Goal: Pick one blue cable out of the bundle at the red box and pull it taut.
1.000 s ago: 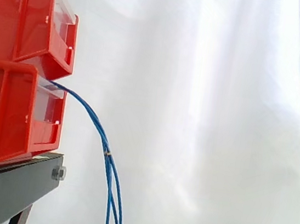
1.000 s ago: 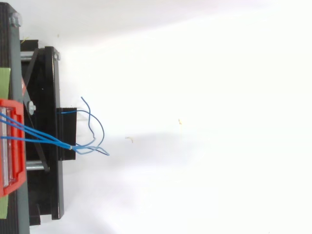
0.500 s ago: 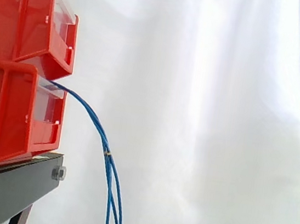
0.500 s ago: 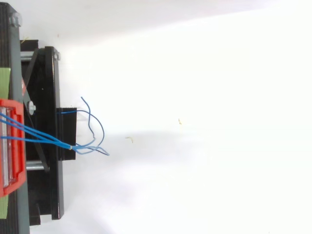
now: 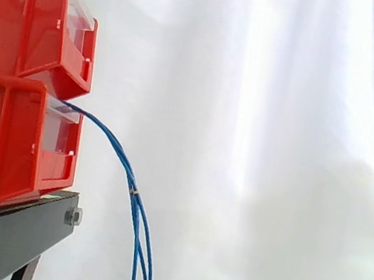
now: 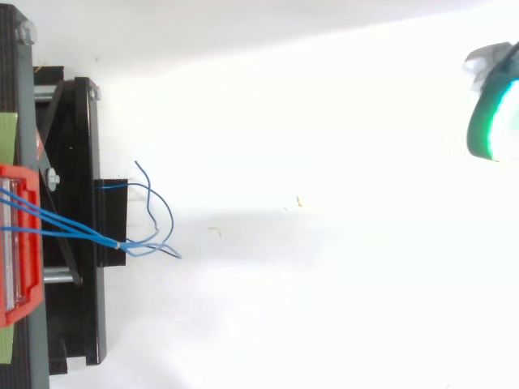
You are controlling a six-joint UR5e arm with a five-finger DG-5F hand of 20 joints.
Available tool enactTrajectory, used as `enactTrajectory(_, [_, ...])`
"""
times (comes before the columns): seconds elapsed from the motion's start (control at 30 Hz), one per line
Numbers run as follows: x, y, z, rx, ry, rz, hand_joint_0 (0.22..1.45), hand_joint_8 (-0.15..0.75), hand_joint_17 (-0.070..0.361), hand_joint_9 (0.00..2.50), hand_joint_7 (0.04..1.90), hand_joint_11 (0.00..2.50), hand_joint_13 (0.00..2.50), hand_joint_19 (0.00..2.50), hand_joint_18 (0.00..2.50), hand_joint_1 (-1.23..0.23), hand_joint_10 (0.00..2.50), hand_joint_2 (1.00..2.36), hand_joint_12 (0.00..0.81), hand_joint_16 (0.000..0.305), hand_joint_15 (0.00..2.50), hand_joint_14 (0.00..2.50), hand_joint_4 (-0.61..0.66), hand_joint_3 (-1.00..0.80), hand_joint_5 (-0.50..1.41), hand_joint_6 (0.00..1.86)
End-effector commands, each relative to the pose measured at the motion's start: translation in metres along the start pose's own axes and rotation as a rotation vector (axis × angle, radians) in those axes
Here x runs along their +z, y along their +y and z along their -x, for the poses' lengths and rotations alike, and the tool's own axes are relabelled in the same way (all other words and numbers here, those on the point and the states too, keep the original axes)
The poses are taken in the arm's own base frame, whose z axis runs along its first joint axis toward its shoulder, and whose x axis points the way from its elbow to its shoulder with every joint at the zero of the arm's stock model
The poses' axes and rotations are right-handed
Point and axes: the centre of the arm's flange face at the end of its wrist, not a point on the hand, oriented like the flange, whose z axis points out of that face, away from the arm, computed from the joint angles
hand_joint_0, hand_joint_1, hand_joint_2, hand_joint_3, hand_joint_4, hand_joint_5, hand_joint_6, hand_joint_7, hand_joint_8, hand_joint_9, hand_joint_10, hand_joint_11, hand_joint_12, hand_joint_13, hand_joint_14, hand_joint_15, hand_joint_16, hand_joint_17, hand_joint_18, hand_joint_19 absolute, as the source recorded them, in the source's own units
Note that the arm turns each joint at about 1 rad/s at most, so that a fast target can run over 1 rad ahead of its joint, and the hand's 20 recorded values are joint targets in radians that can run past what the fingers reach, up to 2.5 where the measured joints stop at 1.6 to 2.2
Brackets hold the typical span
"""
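A bundle of thin blue cables (image 5: 125,166) comes out of the lower red box (image 5: 21,142) and droops down past the black stand (image 5: 12,234). A small tie binds the cables where they bend. From above, the blue cables (image 6: 77,231) run right out of the red box (image 6: 20,243), and their loose ends curl past the stand's edge. A green-glowing fingertip of the hand (image 6: 495,121) enters the top view at the right edge, far from the cables.
A second red box (image 5: 40,20) is stacked on the lower one. The black stand (image 6: 77,219) lies along the left. White curtain and white floor fill the space to the right of the cables.
A green-glowing fingertip has come into the top view at the upper right edge. The cables and boxes have not moved.
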Motion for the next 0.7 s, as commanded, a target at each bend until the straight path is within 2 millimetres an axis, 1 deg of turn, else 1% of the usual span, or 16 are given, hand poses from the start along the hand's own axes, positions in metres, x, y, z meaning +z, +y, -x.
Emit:
enactTrajectory(0.0, [0.008,-0.012,-0.001,-0.002,-0.001,-0.011,0.49,0.312,0.138,0.4,0.8,0.04,0.21,0.05,0.12,-0.74,0.0,1.0,0.368,0.062,0.06,0.0,0.34,-0.5,-0.18,0.5])
enactTrajectory(0.03, [0.014,-0.023,-0.002,-0.004,0.0,-0.022,0.5,0.311,0.138,0.41,0.81,0.05,0.22,0.06,0.12,-0.76,0.0,1.0,0.369,0.061,0.07,0.0,0.34,-0.5,-0.18,0.5])
enactTrajectory(0.07, [0.017,-0.028,-0.002,-0.005,0.002,-0.026,0.5,0.311,0.138,0.41,0.82,0.06,0.22,0.07,0.13,-0.77,0.0,1.0,0.368,0.061,0.06,0.0,0.34,-0.5,-0.18,0.5])
enactTrajectory(0.13, [0.021,-0.034,-0.003,-0.012,0.005,-0.028,0.5,0.311,0.137,0.42,0.82,0.07,0.23,0.06,0.14,-0.79,0.0,1.0,0.366,0.061,0.06,0.0,0.34,-0.5,-0.18,0.5])
enactTrajectory(0.17, [0.027,-0.043,-0.004,-0.021,0.005,-0.029,0.5,0.313,0.136,0.43,0.83,0.08,0.24,0.06,0.14,-0.8,0.0,1.0,0.364,0.061,0.06,0.0,0.34,-0.5,-0.18,0.5])
enactTrajectory(0.27, [0.036,-0.055,-0.004,-0.019,0.005,-0.022,0.51,0.313,0.135,0.44,0.84,0.09,0.24,0.05,0.16,-0.83,0.0,1.0,0.363,0.06,0.06,0.0,0.35,-0.5,-0.17,0.5])
enactTrajectory(0.3, [0.044,-0.067,-0.004,-0.014,0.003,-0.013,0.51,0.313,0.135,0.44,0.84,0.08,0.24,0.05,0.17,-0.83,0.0,1.0,0.363,0.06,0.05,0.0,0.35,-0.5,-0.17,0.5])
enactTrajectory(0.33, [0.048,-0.07,-0.004,-0.011,0.003,-0.003,0.52,0.313,0.134,0.44,0.84,0.08,0.24,0.05,0.17,-0.84,0.0,1.0,0.362,0.06,0.06,0.0,0.34,-0.5,-0.17,0.5])
enactTrajectory(0.37, [0.057,-0.078,-0.005,-0.008,0.004,0.02,0.52,0.313,0.134,0.44,0.84,0.08,0.25,0.05,0.17,-0.85,0.0,1.0,0.362,0.06,0.06,0.0,0.35,-0.5,-0.17,0.5])
enactTrajectory(0.4, [0.061,-0.081,-0.005,-0.003,0.003,0.036,0.52,0.313,0.134,0.44,0.84,0.08,0.25,0.05,0.17,-0.85,0.0,1.0,0.361,0.059,0.06,0.0,0.35,-0.5,-0.17,0.5])
enactTrajectory(0.47, [0.074,-0.095,-0.006,0.002,-0.002,0.078,0.52,0.313,0.133,0.45,0.84,0.09,0.25,0.05,0.17,-0.86,0.0,1.0,0.361,0.059,0.06,0.0,0.34,-0.5,-0.17,0.5])
enactTrajectory(0.5, [0.078,-0.1,-0.007,0.002,-0.004,0.087,0.52,0.313,0.133,0.45,0.84,0.08,0.25,0.06,0.18,-0.86,0.0,1.0,0.361,0.059,0.05,0.0,0.34,-0.5,-0.17,0.5])
enactTrajectory(0.53, [0.084,-0.11,-0.007,0.006,-0.01,0.099,0.52,0.312,0.133,0.45,0.84,0.09,0.25,0.06,0.18,-0.86,0.0,1.0,0.361,0.059,0.06,0.0,0.35,-0.5,-0.17,0.5])
enactTrajectory(0.57, [0.093,-0.116,-0.007,0.016,-0.019,0.127,0.52,0.313,0.133,0.45,0.84,0.08,0.25,0.06,0.18,-0.86,0.0,1.0,0.362,0.059,0.07,0.0,0.34,-0.5,-0.17,0.5])
enactTrajectory(0.67, [0.102,-0.12,-0.01,0.032,-0.024,0.15,0.51,0.315,0.135,0.45,0.84,0.1,0.25,0.07,0.18,-0.84,0.0,1.0,0.365,0.06,0.06,0.0,0.35,-0.5,-0.17,0.5])
